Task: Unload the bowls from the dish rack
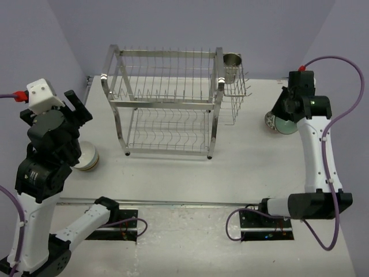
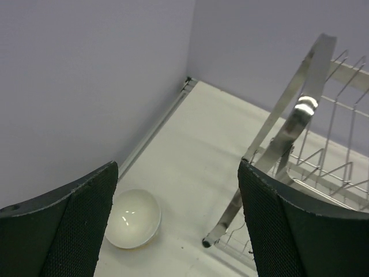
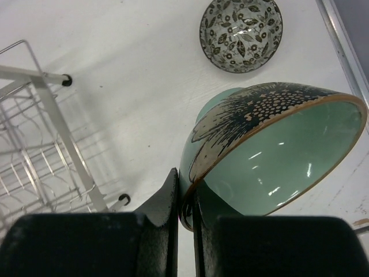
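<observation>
The two-tier steel wire dish rack (image 1: 167, 105) looks bare of bowls, so unloading seems nearly done. The right hand (image 3: 185, 199) is clenched on the rim of a tilted mint-green ceramic bowl (image 3: 271, 167), right of the rack, not yet set down. Its wrist view shows that grip and a grey leaf-patterned bowl (image 3: 241, 34) beyond. The left hand (image 2: 176, 190), released, hangs near a round white bowl (image 2: 132, 219) at left.

Steel two-tier dish rack (image 1: 167, 104) upright mid-table; white bowl (image 2: 132, 219) left of it; tilted green bowl (image 3: 277, 161) and leaf-patterned bowl (image 3: 241, 34) right
</observation>
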Robot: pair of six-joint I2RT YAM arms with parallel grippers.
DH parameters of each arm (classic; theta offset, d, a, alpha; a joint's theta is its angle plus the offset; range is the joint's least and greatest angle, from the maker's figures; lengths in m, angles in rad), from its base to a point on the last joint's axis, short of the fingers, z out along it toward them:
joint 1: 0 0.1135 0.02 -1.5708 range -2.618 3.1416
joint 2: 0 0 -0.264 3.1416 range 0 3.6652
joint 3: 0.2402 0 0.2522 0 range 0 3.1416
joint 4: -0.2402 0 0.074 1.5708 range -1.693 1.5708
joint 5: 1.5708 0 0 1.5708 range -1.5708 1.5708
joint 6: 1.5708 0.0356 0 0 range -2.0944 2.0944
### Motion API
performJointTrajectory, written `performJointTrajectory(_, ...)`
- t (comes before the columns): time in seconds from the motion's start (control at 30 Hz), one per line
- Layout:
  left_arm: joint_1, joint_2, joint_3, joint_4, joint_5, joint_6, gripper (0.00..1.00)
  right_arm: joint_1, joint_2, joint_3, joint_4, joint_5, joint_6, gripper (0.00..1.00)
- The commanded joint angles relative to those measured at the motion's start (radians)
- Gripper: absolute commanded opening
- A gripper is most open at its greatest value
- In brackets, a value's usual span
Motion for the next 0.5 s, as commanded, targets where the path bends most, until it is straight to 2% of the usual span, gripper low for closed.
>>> performJointTrajectory(0.0, -0.008, 0.028, -0.031, -0.104, -0.131, -0.053, 0.85, -0.051, 0.071, 0.026, 0.065, 0.003, -0.012, 0.0)
performJointTrajectory(0.27, -0.008, 0.091, -0.047, -0.242, -0.162, -0.22, 0.85, -0.12, 0.287, 0.158, 0.042, -0.043, -0.009, 0.0)
performJointTrajectory(0.47, -0.008, 0.056, -0.071, -0.254, -0.169, -0.251, 0.85, -0.135, 0.463, 0.318, 0.022, -0.044, -0.017, 0.0)
